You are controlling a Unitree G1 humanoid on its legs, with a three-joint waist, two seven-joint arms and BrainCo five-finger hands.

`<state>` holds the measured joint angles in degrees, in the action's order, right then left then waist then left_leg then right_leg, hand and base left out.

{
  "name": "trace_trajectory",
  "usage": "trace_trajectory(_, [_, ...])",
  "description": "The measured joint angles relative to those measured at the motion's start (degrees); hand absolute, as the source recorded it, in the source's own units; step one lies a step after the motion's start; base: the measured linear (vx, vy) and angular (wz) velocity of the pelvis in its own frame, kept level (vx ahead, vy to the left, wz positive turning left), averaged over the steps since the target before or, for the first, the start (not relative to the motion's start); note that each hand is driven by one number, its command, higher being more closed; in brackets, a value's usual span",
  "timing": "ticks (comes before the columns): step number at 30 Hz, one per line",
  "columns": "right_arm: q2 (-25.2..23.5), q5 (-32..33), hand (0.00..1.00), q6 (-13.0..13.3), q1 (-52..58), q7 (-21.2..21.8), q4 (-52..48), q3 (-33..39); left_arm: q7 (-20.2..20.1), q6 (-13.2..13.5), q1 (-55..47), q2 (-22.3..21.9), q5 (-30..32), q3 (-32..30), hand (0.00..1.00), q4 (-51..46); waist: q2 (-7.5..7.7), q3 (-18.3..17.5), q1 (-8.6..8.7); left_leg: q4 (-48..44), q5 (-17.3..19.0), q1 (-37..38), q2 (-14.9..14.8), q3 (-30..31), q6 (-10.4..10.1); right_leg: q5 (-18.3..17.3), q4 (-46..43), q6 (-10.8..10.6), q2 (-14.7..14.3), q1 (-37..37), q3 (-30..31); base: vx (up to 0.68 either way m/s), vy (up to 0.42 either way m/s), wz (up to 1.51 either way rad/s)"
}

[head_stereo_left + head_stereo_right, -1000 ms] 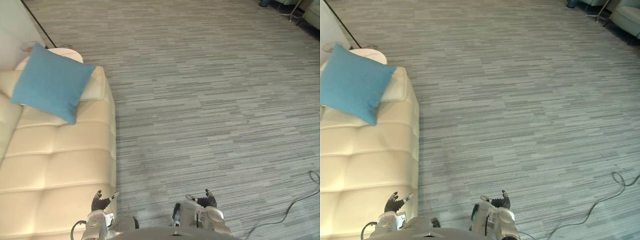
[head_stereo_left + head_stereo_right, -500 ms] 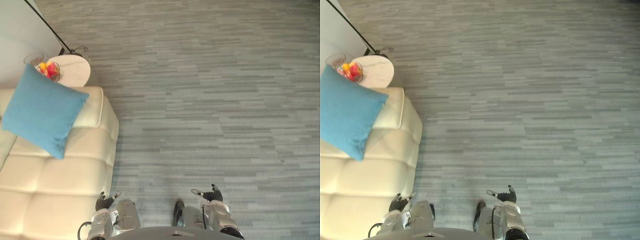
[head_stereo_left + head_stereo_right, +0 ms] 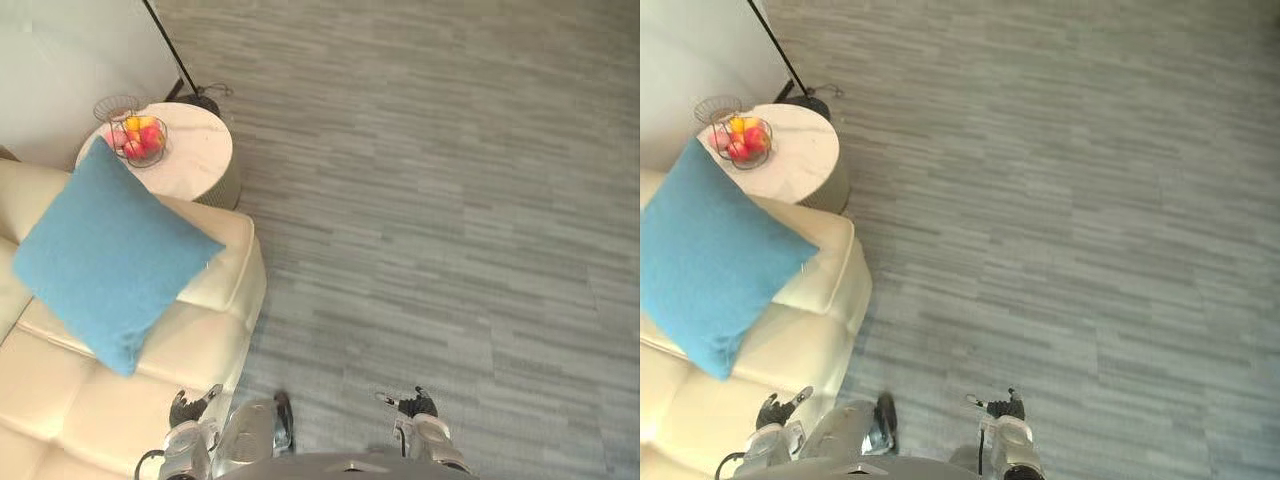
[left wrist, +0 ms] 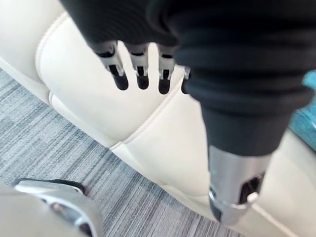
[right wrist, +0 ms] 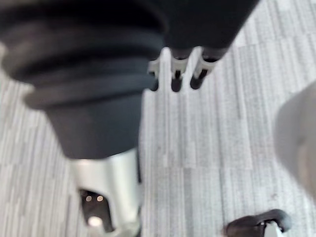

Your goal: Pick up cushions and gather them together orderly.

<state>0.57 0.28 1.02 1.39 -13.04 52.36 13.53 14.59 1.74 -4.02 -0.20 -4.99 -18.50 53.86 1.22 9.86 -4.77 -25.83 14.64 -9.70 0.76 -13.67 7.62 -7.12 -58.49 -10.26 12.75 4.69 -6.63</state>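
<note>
Got cushion (image 3: 110, 255) leaning at sofa (image 3: 95, 405) end, loads of open floor (image 3: 450, 200) beside. Hanging left hand (image 3: 190, 408) over sofa edge, right hand (image 3: 415, 405) off it, both loosely open, empty.

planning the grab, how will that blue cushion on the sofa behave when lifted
The blue cushion looks plump and fabric-covered, so it is probably light, squashy and not slippery. It rests partly over the arm of the cream sofa, so a push may tip it rather than slide it.

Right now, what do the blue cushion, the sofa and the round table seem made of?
The blue cushion: matte woven fabric, finely grained. The sofa: cream leather or imitation, smooth, stitched seams. The round table: pale top, perhaps marble.
</note>
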Motion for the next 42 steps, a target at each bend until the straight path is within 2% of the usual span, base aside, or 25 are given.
trace_trajectory(1, [0.0, -0.08, 0.0, 0.03, 0.91, 0.01, -0.47, -0.08, 0.12, -0.39, -0.05, -0.03, 0.05, -0.34, 0.0, 0.77, -0.24, 0.07, 0.27, 1.65, 0.23, 3.69, 0.75, 1.71, 0.29, -2.38, -4.5, 2.72, -0.28, 3.81, -0.37, 0.35, -0.014, 0.76])
trace_trajectory(2, [0.18, -0.09, 0.0, 0.23, 1.61, 0.04, -2.43, -0.09, 0.12, -0.61, -0.29, -0.19, 0.07, -0.62, 0.0, 0.89, -0.5, -0.03, 0.26, 3.31, 0.66, 6.41, 0.87, 3.31, -0.13, -4.02, -4.45, 3.61, -1.08, 7.28, -0.4, 0.34, -0.025, 0.73])
trace_trajectory(6, [-0.17, -0.08, 0.0, 0.44, 2.87, 0.12, -5.04, 0.19, 0.09, -0.62, -0.07, -1.31, 0.1, -1.18, 0.0, 0.76, -1.05, -0.04, 1.31, 4.86, 3.49, 10.37, 0.48, 11.01, -2.24, -7.53, 10.47, 4.32, -4.47, 14.41, 0.71, 0.3, -0.135, 0.96])
trace_trajectory(8, [-0.64, 0.43, 0.0, 0.48, 4.27, 0.19, -6.57, 0.71, 0.07, -0.62, 0.3, -1.7, 0.1, -1.22, 0.0, 0.74, -0.71, -0.28, 1.85, 4.58, 6.06, 11.74, -0.25, 18.03, -4.43, -5.75, 26.38, 3.09, -9.3, 15.42, 8.81, 0.34, -0.336, 1.36])
trace_trajectory(9, [-0.66, 0.42, 0.0, 0.48, 4.37, 0.17, -6.49, 0.77, 0.1, -0.62, 0.29, -1.87, 0.11, -1.52, 0.0, 0.74, -0.61, -0.35, 1.87, 4.5, 6.66, 12.13, -0.29, 19.47, -4.98, -4.82, 29.54, 3.15, -9.64, 15.25, 10.29, 0.38, -0.403, 1.72])
trace_trajectory(10, [-0.54, 0.53, 0.0, 0.28, 4.81, 0.14, -6.3, 1.26, 0.12, -0.62, 0.26, -2.1, 0.11, -1.82, 0.0, 0.68, -0.45, -0.6, 1.84, 3.13, 8.79, 12.81, -0.05, 23.72, -6.66, 0.68, 33.36, 3.09, -9.68, 14.05, 11.96, 0.38, -0.384, 1.54])
trace_trajectory(13, [1.01, 0.46, 0.0, 0.04, 4.68, 0.07, -6.02, 1.26, 0.09, -0.58, -0.58, -4.11, 0.15, -2.05, 0.0, 0.74, -3.11, -2.64, 1.34, 1.94, 8.37, 12.18, -2.1, 29.11, -8.5, -2.53, 28.73, 6.17, -9.26, 13.53, 5.14, 0.34, -0.319, 1.35])
trace_trajectory(14, [0.83, 0.46, 0.0, 0.02, 3.79, 0.15, -5.31, 1.13, 0.04, -0.75, -0.57, -4.66, 0.15, -2.76, 0.0, 1.01, -4.18, -3.05, 1.98, -2.89, 6.66, 9.21, -3.44, 27.87, -10.35, -4.09, 28.41, 7.71, -8.13, 12.09, 0.77, 0.35, -0.296, 1.45])
trace_trajectory(16, [1.0, 0.45, 0.0, 0.1, 3.1, 0.33, -4.96, 1.16, 0.12, -0.74, -0.22, -4.71, 0.24, -3.67, 0.0, 0.67, -5.01, -2.95, 1.45, -11.19, 5.04, 4.68, -6.44, 21.1, -13.69, -5.02, 29.19, 9.21, -8.04, 9.11, -2.57, 0.34, -0.271, 1.08])
trace_trajectory(18, [0.18, 0.46, 0.0, 0.1, 2.83, 0.32, -4.1, 0.65, -0.01, -0.71, -0.64, -4.58, 0.69, -2.9, 0.0, 0.03, -4.34, -2.73, 1.23, -19.01, 4.61, 0.37, -12.86, 6.33, -12.11, -5.56, 32.59, 10.13, -7.03, 2.71, -9.97, 0.26, -0.213, 1.23])
trace_trajectory(19, [-0.02, 0.46, 0.0, 0.12, 2.95, 0.32, -4.11, 0.64, 0.05, -0.71, -0.64, -4.41, 0.79, -2.57, 0.0, -0.69, -3.98, -2.84, 1.25, -18.97, 4.45, 0.12, -13.65, 3.79, -11.53, -5.56, 33.39, 10.13, -6.72, 1.69, -11.16, 0.2, -0.158, 1.48])
trace_trajectory(20, [-0.15, 0.46, 0.0, 0.11, 2.99, 0.32, -4.11, 0.68, 0.03, -0.56, -0.64, -3.94, 1.39, -0.83, 0.0, -2.07, -3.3, -2.91, 1.18, -16.29, 4.44, -1.04, -14.74, -2.36, -10.7, -5.54, 35.37, 10.11, -5.4, -0.44, -14.54, 0.1, -0.059, 1.0])
trace_trajectory(22, [0.12, 0.46, 0.0, 0.24, 2.82, 0.33, -4.07, 0.77, 0.02, -0.46, -0.43, -3.73, 2.41, 0.76, 0.0, -2.08, -3.39, -3.05, 1.21, -9.99, 3.39, -1.42, -15.34, -7.2, -9.21, -5.36, 36.84, 9.8, -4.23, -1.62, -17.98, 0.09, 0.006, 1.09])
trace_trajectory(23, [0.2, 0.45, 0.0, 0.24, 2.77, 0.34, -3.73, 1.22, 0.02, -0.48, 0.23, -3.36, 2.99, 1.87, 0.0, -1.32, -3.68, -3.23, 1.43, -1.3, -0.79, -1.71, -15.67, -10.18, -8.35, -4.73, 38.17, 8.72, -3.73, -2.25, -20.43, 0.11, 0.098, 1.01])
trace_trajectory(24, [0.31, 0.46, 0.0, 0.23, 2.73, 0.33, -3.53, 1.32, -0.01, -0.49, 0.45, -3.26, 3.04, 2.37, 0.0, -1.08, -3.9, -3.36, 1.55, 1.09, -4.3, -1.62, -15.67, -10.63, -8.82, -4.6, 38.55, 8.24, -3.8, -2.43, -21.08, 0.14, 0.17, 0.96])
trace_trajectory(25, [-0.18, 0.41, 0.0, -0.04, 1.81, 0.42, -1.08, 1.25, -0.07, -0.49, 0.51, -1.2, 3.6, 3.98, 0.0, 0.94, -1.6, -3.73, 1.23, 7.4, -7.84, 0.07, -11.38, -10.32, -8.99, -2.58, 41.49, 6.82, -3.01, -2.85, -19.41, 0.12, 0.164, 0.54])
trace_trajectory(29, [-0.82, 0.29, 0.0, -0.03, 1.04, 0.42, 0.58, 1.42, -0.53, -0.47, 0.46, 1.46, 4.11, 6.83, 0.0, 1.99, 0.64, -4.22, 1.61, 13.53, -10.48, 2.73, -6.78, -9.87, -7.69, -0.45, 44.27, 6.13, -1.01, -4.12, -17.42, 0.07, 0.119, 0.3])
trace_trajectory(31, [-0.4, -0.26, 0.0, 0.0, 0.96, 0.44, 0.65, 1.23, -0.65, -0.46, 0.43, 1.95, 4.15, 7.38, 0.0, 3.1, 0.34, -3.92, 1.73, 16.39, -10.69, 6.31, -4.82, -9.85, -7.21, -0.37, 39.29, 6.02, 1.08, -4.23, -15.76, 0.02, 0.15, 0.04])
trace_trajectory(32, [-0.33, -0.62, 0.0, -0.01, 0.56, 0.44, 0.57, 0.74, -1.11, -0.46, 0.37, 1.98, 4.2, 7.47, 0.0, 3.52, 0.15, -3.69, 2.23, 18.5, -10.83, 8.45, -3.62, -9.35, -6.82, -0.09, 30.78, 6.26, 3.28, -1.44, -13.89, -0.04, 0.116, 0.12])
trace_trajectory(34, [-0.28, -0.68, 0.0, 0.05, 0.71, 0.55, 0.32, 0.01, -1.14, -0.46, 0.07, 2.09, 4.39, 7.81, 0.0, 3.54, -0.01, -3.49, 3.27, 19.52, -10.64, 9.3, -2.79, -7.84, -6.81, 1.25, 22.95, 7.5, 4.63, 2.16, -11.14, -0.05, 0.074, 0.45])
trace_trajectory(38, [-0.31, -0.66, 0.0, 0.07, 1.23, 0.55, 0.41, -1.47, -1.06, -0.48, 0.1, 2.17, 4.93, 7.97, 0.0, 3.16, 0.21, -3.17, 4.15, 20.16, -10.61, 9.3, -2.64, -2.58, -6.28, -5.06, 22.72, 6.94, -1.12, 3.81, -1.2, 0.01, -0.038, 0.6])
trace_trajectory(39, [-0.27, -0.64, 0.0, 0.13, 1.42, 0.56, 0.59, -1.58, -1.02, -0.46, 0.25, 1.78, 5.1, 7.16, 0.0, 3.1, 0.05, -3.14, 4.36, 20.01, -10.83, 9.07, -3.19, -0.58, -6.69, -6.56, 28.95, 6.93, -5.12, 3.37, 1.79, 0.03, -0.112, 0.57])
trace_trajectory(40, [-0.35, -0.6, 0.0, 0.13, 1.38, 0.55, 0.65, -1.61, -1.0, -0.46, 0.16, 1.8, 5.11, 7.14, 0.0, 3.14, 0.27, -3.28, 4.46, 19.93, -10.97, 8.72, -3.19, 0.14, -7.05, -6.31, 32.49, 6.88, -6.36, 3.22, 3.09, 0.04, -0.146, 0.69])
trace_trajectory(41, [-0.65, -0.64, 0.0, 0.14, 1.73, 0.52, 0.86, -1.54, -1.07, -0.48, 0.04, 1.89, 5.18, 6.95, 0.0, 3.15, 1.35, -3.26, 4.42, 19.84, -11.22, 7.9, -2.15, 1.36, -7.61, -4.44, 38.07, 8.8, -6.62, 2.44, 4.06, 0.05, -0.151, 0.88])
trace_trajectory(42, [-0.9, -0.01, 0.0, 0.18, 2.21, 0.91, 1.88, -0.48, -1.02, -0.53, 0.6, 1.28, 5.19, 5.61, 0.0, 3.29, 2.02, -3.39, 4.69, 19.75, -11.54, 8.52, -1.5, 3.38, -8.36, -3.15, 38.77, 7.2, -5.9, 1.65, 2.54, 0.09, -0.145, 0.79])
